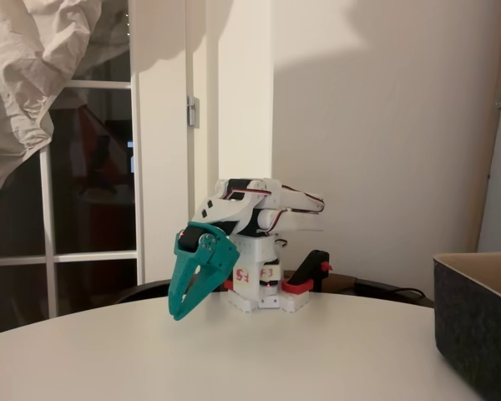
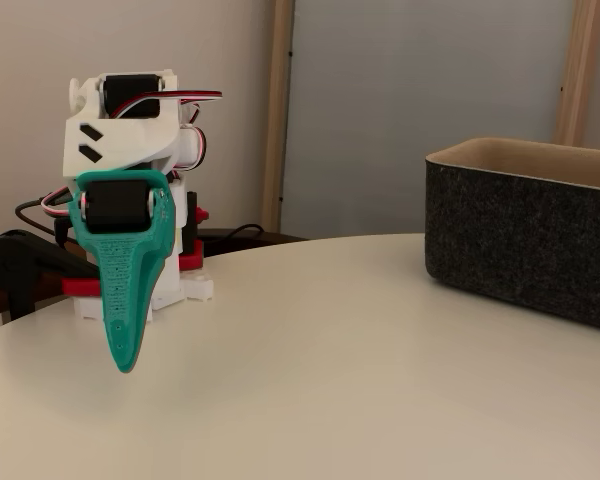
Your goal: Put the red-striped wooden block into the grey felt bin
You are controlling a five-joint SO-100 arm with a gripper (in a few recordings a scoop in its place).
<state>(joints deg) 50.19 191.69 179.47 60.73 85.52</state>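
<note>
Above the bare white round table [image 1: 317, 351] hangs the teal two-finger claw [image 1: 178, 313], tips pressed together, empty. We cannot find the red-striped block, so its bearing stays unknown. Charcoal-grey felt bin [image 2: 525, 240] sits well apart, rightward in both fixed views.

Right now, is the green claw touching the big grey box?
Apart. In both fixed views the gripper hangs by the arm's base, with bare table between it and the grey felt bin.
</note>
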